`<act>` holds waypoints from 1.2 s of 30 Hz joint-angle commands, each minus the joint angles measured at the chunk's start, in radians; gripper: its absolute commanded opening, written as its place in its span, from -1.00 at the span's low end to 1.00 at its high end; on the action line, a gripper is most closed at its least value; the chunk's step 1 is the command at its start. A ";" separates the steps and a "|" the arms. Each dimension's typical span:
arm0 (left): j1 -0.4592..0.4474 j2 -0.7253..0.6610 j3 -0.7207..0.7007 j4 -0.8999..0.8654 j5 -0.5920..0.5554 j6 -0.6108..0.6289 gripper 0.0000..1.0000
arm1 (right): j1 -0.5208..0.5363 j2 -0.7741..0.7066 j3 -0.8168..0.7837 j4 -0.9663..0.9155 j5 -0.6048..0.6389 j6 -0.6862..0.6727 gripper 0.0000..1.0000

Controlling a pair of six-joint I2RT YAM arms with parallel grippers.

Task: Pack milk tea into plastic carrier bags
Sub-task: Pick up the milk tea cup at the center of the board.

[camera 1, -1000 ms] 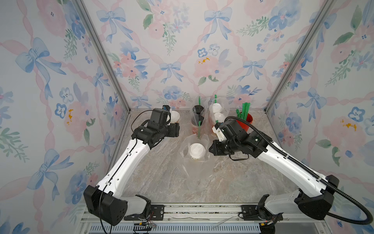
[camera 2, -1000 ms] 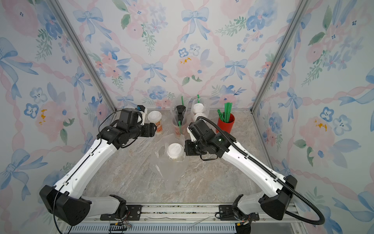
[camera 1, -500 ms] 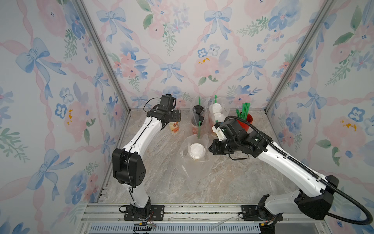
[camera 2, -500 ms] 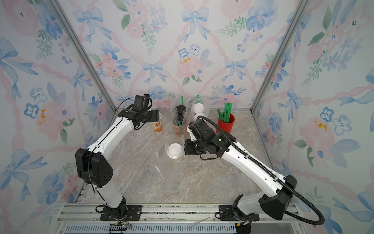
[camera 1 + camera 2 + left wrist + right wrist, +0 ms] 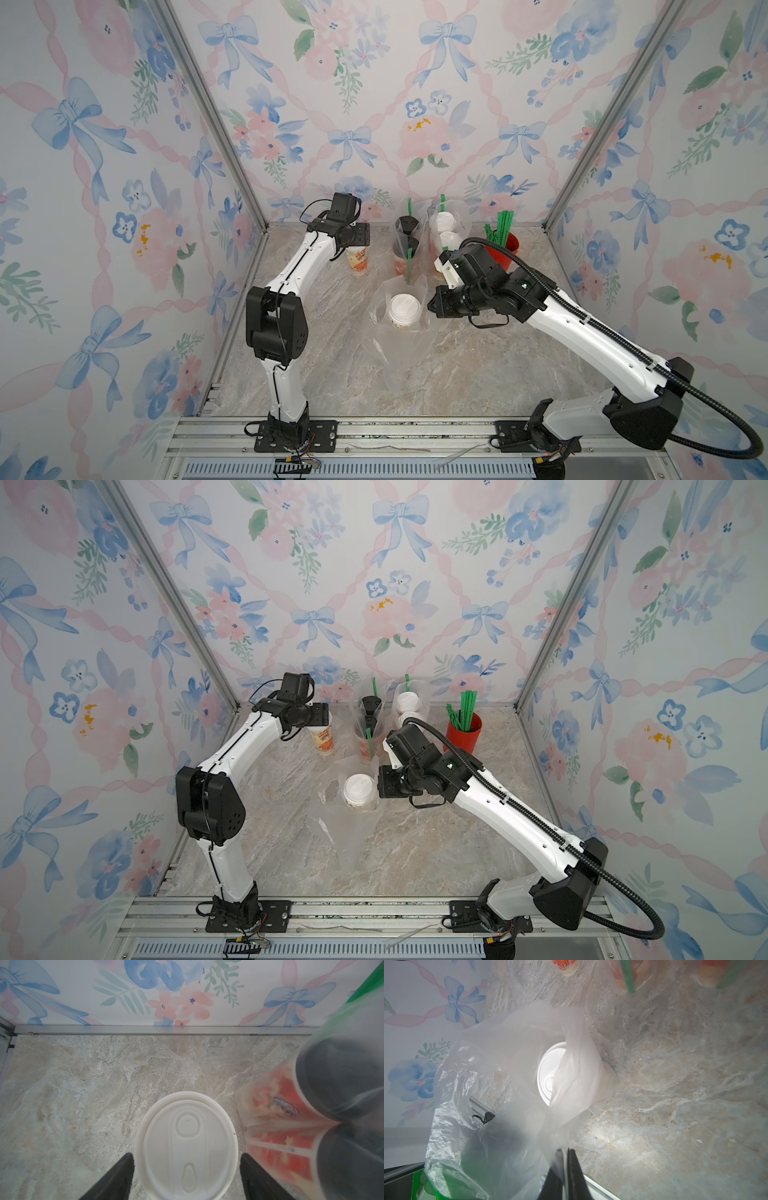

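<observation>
In both top views I'm seeing the left hand (image 5: pixel 357 244) (image 5: pixel 320 720) hanging over the loose cup (image 5: pixel 358 262) (image 5: pixel 323 741), a cream-printed, white-lidded milk tea. It is standing upright on the counter (image 5: pixel 332 374) at about 11 o'clock, and from up here I cannot tell how the jaws are standing. The right hand (image 5: pixel 430 306) (image 5: pixel 379 786) is sitting at the 3 o'clock edge of the front bag (image 5: pixel 399 361) (image 5: pixel 353 841), a clear carrier bag lying mid-counter with the bagged cup (image 5: pixel 404 309) (image 5: pixel 358 789) upright inside. At 12 o'clock the black-lid bag (image 5: pixel 408 243) and the white-lid bag (image 5: pixel 446 232) are standing side by side, each holding two cups, and the red straw cup (image 5: pixel 503 250) is standing at 1 o'clock. In the left wrist view the left hand (image 5: pixel 187 1159) is standing open. Its dark fingers (image 5: pixel 122 1176) are flanking the loose cup's (image 5: pixel 186 1142) white lid closely on both sides, and I cannot tell whether they are touching it. The black-lid bag (image 5: pixel 291 1142) is showing blurred just beside that cup. In the right wrist view the right hand (image 5: pixel 566 1152) is closed, its fingers (image 5: pixel 575 1172) pinching a fold of the front bag's (image 5: pixel 483 1142) thin film. The bagged cup's (image 5: pixel 547 1076) white lid is showing through the plastic.
</observation>
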State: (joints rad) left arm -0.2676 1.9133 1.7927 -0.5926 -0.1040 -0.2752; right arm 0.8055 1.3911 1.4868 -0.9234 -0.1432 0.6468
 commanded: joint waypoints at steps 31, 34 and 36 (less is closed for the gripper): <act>-0.033 0.082 0.007 -0.001 -0.068 0.054 0.56 | -0.007 0.016 0.042 -0.009 -0.017 -0.007 -0.81; -0.035 0.080 0.002 -0.001 -0.072 0.054 0.49 | -0.007 0.016 0.041 -0.008 -0.018 -0.007 -0.81; -0.038 0.078 0.002 -0.001 -0.077 0.056 0.42 | -0.007 0.014 0.040 -0.006 -0.016 -0.004 -0.81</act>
State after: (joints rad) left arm -0.2955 1.9743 1.8149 -0.5774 -0.1619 -0.2344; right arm 0.8059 1.4059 1.5108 -0.9234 -0.1505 0.6464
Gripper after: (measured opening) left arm 0.722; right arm 0.095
